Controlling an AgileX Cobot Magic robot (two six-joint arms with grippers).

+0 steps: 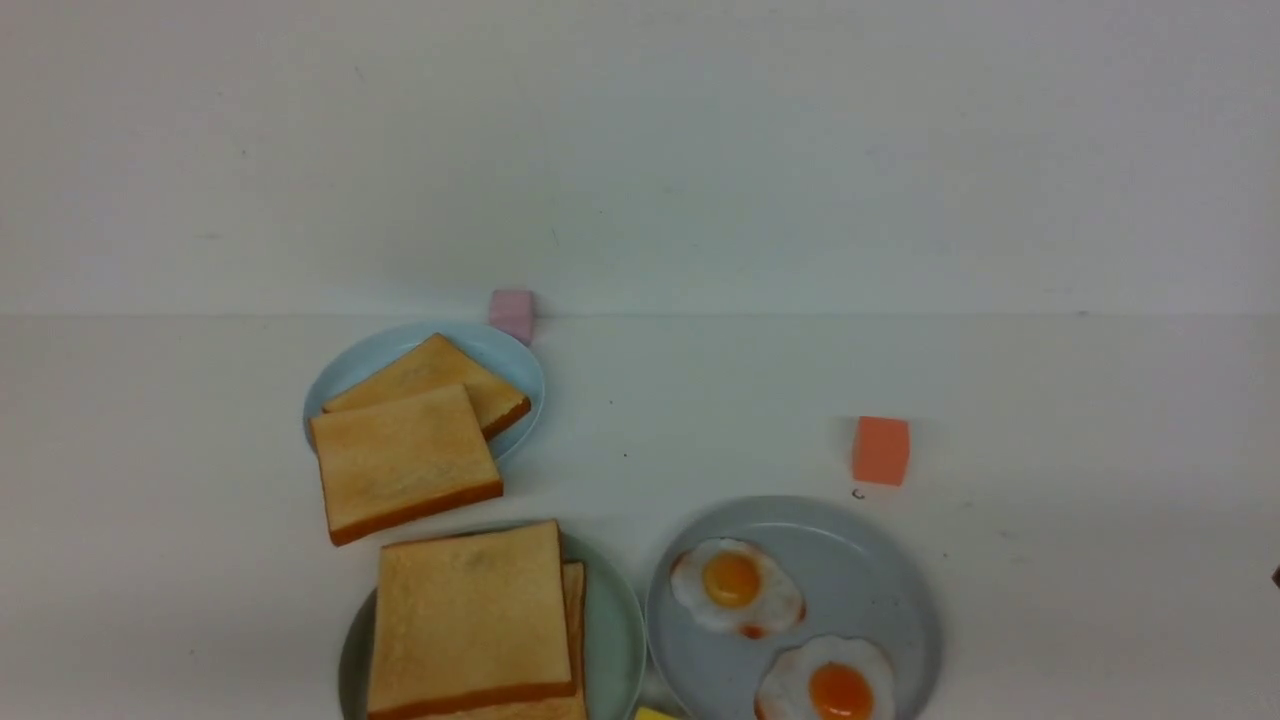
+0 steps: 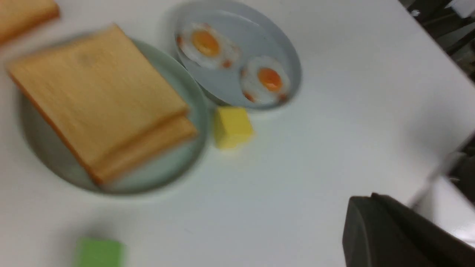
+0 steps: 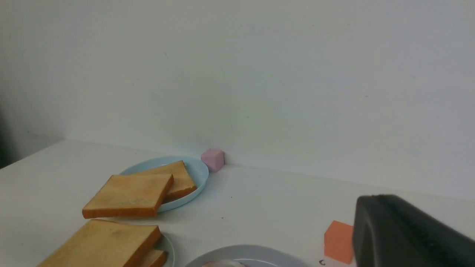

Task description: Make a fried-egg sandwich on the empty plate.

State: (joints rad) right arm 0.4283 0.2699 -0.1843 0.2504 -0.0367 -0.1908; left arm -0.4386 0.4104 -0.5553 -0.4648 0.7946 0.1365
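Two golden toast slices (image 1: 468, 615) lie stacked, slightly offset, on the mint-green plate (image 1: 620, 630) at the front left of centre. No egg shows between them. The stack (image 2: 96, 92) and the plate (image 2: 178, 163) also show, blurred, in the left wrist view. Two fried eggs (image 1: 735, 585) lie on the grey-blue plate (image 1: 880, 570) to its right. My left gripper (image 2: 373, 196) hangs over bare table, away from both plates, its dark jaws together and empty. My right gripper (image 3: 382, 196) is raised, jaws together and empty. Neither arm shows in the front view.
A light-blue plate (image 1: 500, 350) behind holds two more toast slices (image 1: 405, 460), one overhanging onto the table. A pink cube (image 1: 512, 313) sits by the wall, an orange cube (image 1: 881, 450) at right, a yellow cube (image 2: 232, 127) between the front plates, a green cube (image 2: 99, 253) nearer me.
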